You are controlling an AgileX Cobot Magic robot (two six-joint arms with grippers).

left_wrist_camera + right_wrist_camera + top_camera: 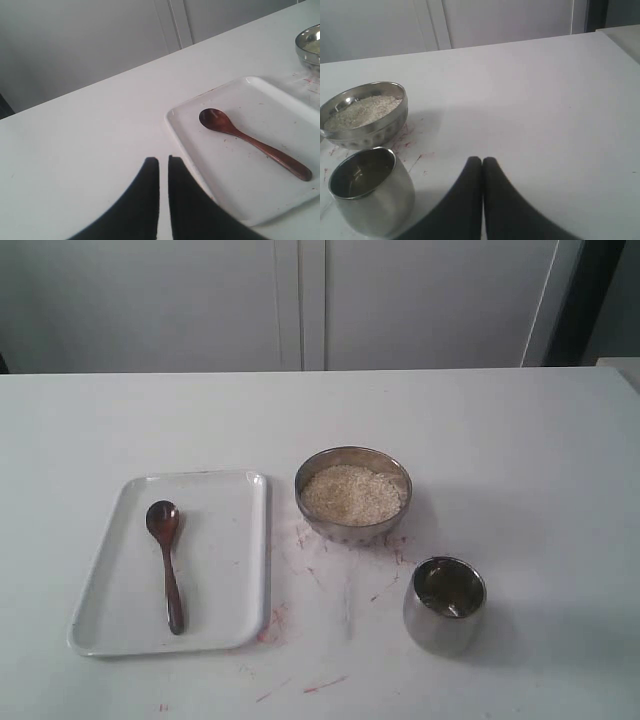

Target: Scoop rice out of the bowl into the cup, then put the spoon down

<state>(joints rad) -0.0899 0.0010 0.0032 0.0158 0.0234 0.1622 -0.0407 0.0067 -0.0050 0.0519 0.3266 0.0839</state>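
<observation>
The wooden spoon (165, 560) lies flat on a white tray (230, 540), its oval bowl toward the far side. The steel bowl (352, 451) holds a heap of rice (352, 494) at the table's middle. The shiny cup (445, 605) stands upright to the bowl's near right. Neither gripper shows in the exterior view. My left gripper (163, 160) hovers beside the tray's edge, short of the spoon (250, 142), fingers almost together and holding nothing. My right gripper (482, 160) is shut and empty, beside the cup (375, 205) and apart from the bowl (370, 132).
Red smears mark the white table (330, 570) between tray, bowl and cup. A pale wall with cabinet panels runs behind the table's far edge.
</observation>
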